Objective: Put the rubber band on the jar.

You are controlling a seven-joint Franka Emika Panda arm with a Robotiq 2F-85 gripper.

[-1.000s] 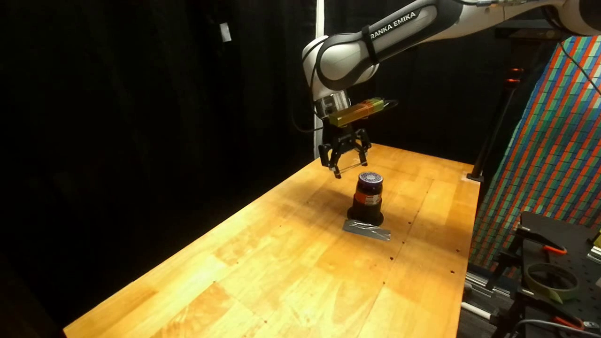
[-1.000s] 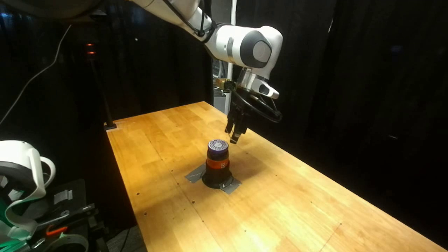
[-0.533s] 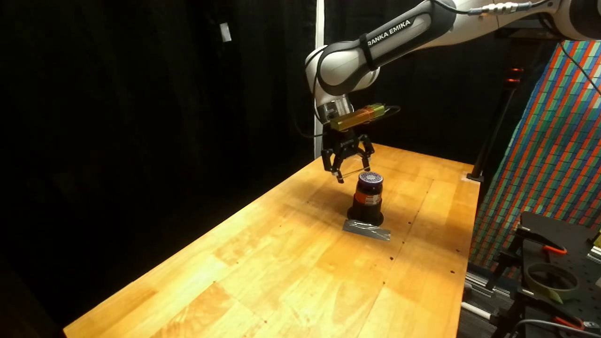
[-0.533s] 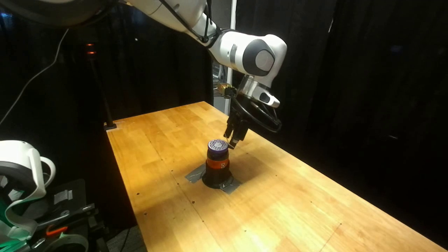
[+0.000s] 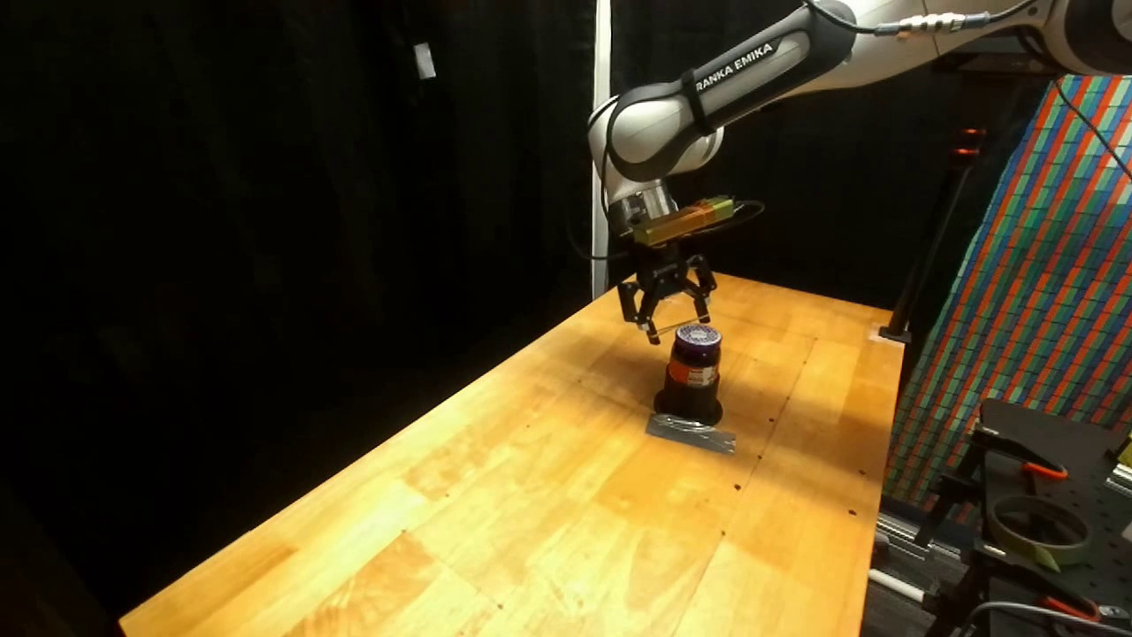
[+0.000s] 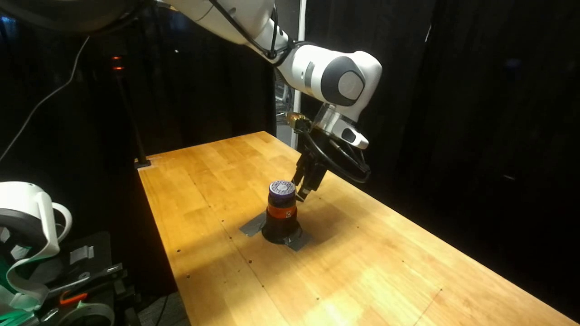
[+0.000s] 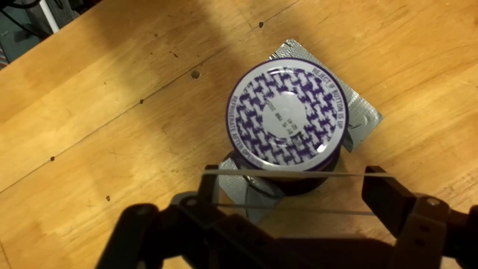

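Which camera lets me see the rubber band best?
The wrist view. It looks from close up, so you see two strands of the rubber band stretched across the open tool. In both exterior views it is small, thin and hard to make out.

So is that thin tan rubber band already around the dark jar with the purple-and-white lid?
No, the wrist view shows the rubber band stretched between the spread fingers of the black gripper, not around the jar.
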